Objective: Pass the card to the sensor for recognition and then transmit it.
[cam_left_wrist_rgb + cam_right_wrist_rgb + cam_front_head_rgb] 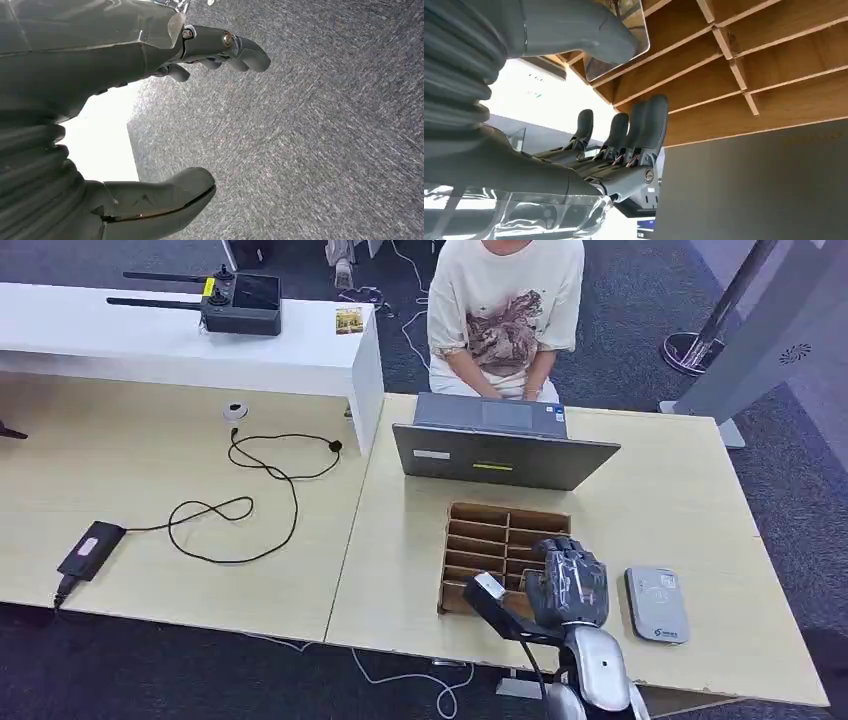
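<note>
A wooden divider box (490,525) sits on the table in front of the laptop. My right hand (567,580) hovers over its near right corner. In the right wrist view a glossy picture card (630,12) stands in one slot of the box (749,65). The thumb (589,30) lies against the card's face, while the fingers (644,125) are stretched out and well apart from it. The grey card sensor (657,603) lies flat on the table just right of that hand. My left hand (75,55) hangs over the carpet, fingers spread and holding nothing.
A grey laptop (500,445) stands behind the box, and a person in a pale T-shirt (505,310) sits behind it. A black adapter (90,548) with a looping cable (250,490) lies on the left table. A raised white shelf (300,350) carries a black controller (235,302).
</note>
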`<state>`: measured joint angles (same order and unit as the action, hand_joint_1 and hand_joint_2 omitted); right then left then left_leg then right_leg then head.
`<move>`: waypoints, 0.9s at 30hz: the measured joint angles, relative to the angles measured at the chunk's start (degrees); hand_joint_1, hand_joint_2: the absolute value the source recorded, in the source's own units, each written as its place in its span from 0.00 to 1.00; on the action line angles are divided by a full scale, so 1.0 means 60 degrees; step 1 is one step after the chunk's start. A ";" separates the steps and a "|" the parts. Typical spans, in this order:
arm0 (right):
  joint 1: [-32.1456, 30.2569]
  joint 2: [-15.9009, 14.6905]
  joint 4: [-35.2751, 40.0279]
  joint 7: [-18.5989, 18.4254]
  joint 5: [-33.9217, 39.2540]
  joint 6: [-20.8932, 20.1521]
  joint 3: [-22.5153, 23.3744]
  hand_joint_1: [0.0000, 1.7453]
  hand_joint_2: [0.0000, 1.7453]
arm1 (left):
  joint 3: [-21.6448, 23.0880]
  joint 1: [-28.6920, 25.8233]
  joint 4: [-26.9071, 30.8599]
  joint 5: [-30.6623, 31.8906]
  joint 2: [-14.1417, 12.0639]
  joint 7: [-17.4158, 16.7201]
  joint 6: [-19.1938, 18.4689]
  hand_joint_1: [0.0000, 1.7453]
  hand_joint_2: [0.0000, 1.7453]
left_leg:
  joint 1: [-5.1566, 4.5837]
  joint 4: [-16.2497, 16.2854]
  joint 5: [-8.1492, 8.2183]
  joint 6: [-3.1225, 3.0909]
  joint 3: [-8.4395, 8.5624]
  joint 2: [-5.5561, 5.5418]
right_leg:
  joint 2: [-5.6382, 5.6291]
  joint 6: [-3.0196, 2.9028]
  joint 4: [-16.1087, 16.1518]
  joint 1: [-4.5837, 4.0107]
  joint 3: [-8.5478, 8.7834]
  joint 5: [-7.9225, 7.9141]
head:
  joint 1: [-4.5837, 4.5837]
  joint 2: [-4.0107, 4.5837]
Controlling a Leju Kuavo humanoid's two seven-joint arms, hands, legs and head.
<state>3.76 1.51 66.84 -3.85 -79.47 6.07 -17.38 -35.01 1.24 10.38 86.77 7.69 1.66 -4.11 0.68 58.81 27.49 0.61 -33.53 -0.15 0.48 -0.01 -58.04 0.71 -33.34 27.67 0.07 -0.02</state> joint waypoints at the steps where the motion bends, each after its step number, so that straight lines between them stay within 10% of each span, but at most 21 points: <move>1: 0.0019 0.0000 -0.0030 0.0011 0.0007 0.0000 0.0000 0.54 1.00 | 0.0000 0.0000 0.0000 0.0000 0.0000 0.0007 0.0000 0.00 1.00 | 0.0000 0.0000 0.0000 0.0000 0.0000 0.0000 | 0.0000 0.0000 0.0000 0.0000 0.0000 0.0000 | 0.0000 0.0003; 27: 0.0035 0.0000 -0.0241 -0.0120 0.0080 0.0011 -0.0029 0.59 1.00 | 0.0000 -0.0001 0.0000 -0.0007 0.0000 0.0011 0.0007 0.00 1.00 | 0.0000 0.0000 0.0000 0.0000 0.0000 0.0000 | 0.0000 0.0000 0.0000 0.0000 -0.0001 0.0000 | 0.0000 0.0003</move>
<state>3.97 1.51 65.40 -4.57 -78.99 6.14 -17.55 -35.01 1.23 10.38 86.73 7.69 1.73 -4.07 0.68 58.81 27.49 0.61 -33.53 -0.15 0.48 -0.01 -58.04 0.71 -33.35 27.67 0.07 0.00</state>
